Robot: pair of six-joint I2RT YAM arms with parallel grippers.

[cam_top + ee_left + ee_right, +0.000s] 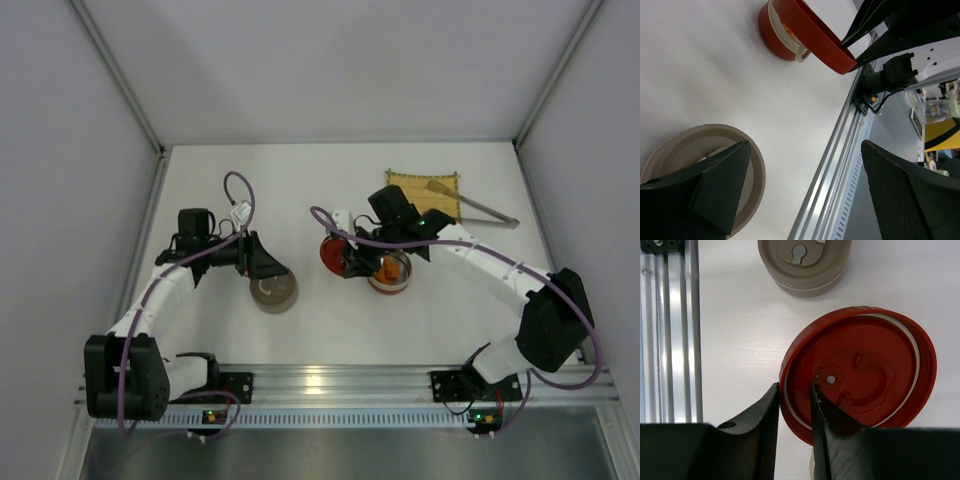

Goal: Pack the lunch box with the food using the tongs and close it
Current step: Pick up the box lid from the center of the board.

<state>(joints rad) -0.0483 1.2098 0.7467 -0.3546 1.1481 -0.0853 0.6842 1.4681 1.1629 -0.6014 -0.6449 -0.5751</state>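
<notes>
Right wrist: glossy round red lid (860,375); smooth white tabletop (730,315).

The white desk (330,180) carries a beige round container (272,292) at 8 o'clock. A yellow mat (415,185) lies at 2 o'clock, tongs (480,210) partly across it. A food tub (390,289) sits near centre.

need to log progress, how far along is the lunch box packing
Done: the beige container is lidded, orange food sits in the red container, and the tongs lie at the yellow mat. In hand: the right gripper pinches the red lid by its rim, tilted beside that container; the left gripper is open over the beige one. Left: seat the red lid and close it.
</notes>
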